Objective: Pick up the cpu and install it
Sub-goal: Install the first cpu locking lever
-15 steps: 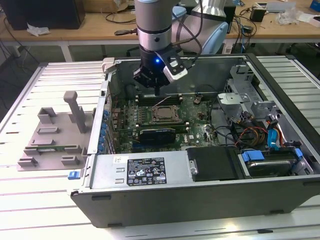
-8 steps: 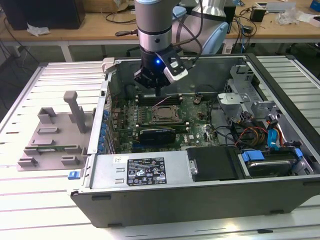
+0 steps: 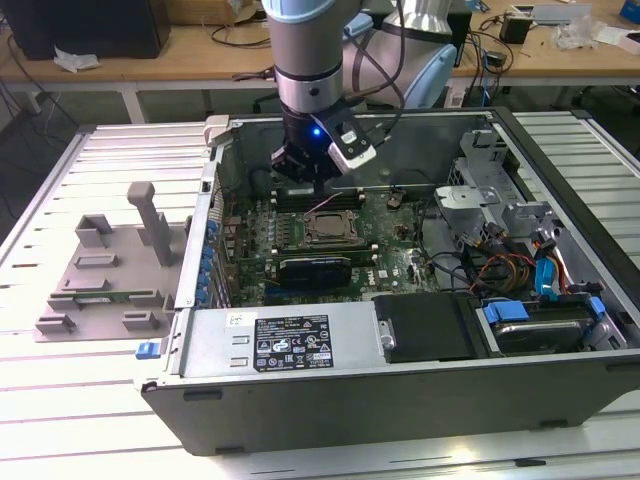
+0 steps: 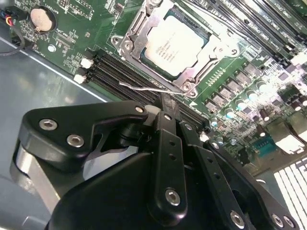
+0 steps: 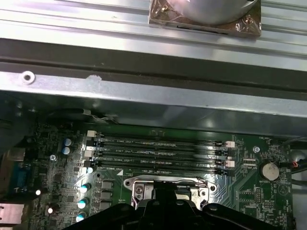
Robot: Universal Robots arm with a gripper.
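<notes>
The cpu (image 4: 177, 45), a flat square chip with a shiny silver-grey top, lies in the metal-framed socket (image 3: 327, 228) on the green motherboard (image 4: 240, 72) inside the open computer case. In the exterior view my gripper (image 3: 310, 185) hangs just behind the socket, over the memory slots. In the second wrist view the gripper (image 4: 163, 103) has its black fingers drawn together with nothing between them, and the tip is close to a thin wire lever (image 4: 144, 88) beside the socket. In the first wrist view the gripper body hides part of the socket (image 5: 144, 187).
A grey plastic fixture (image 3: 105, 270) with upright posts sits outside the case at the exterior view's left. A long black expansion card (image 3: 315, 268) lies in front of the socket. Memory slots (image 5: 158, 153), a coin battery (image 4: 41, 19), drive cages and cables (image 3: 520, 270) crowd the case.
</notes>
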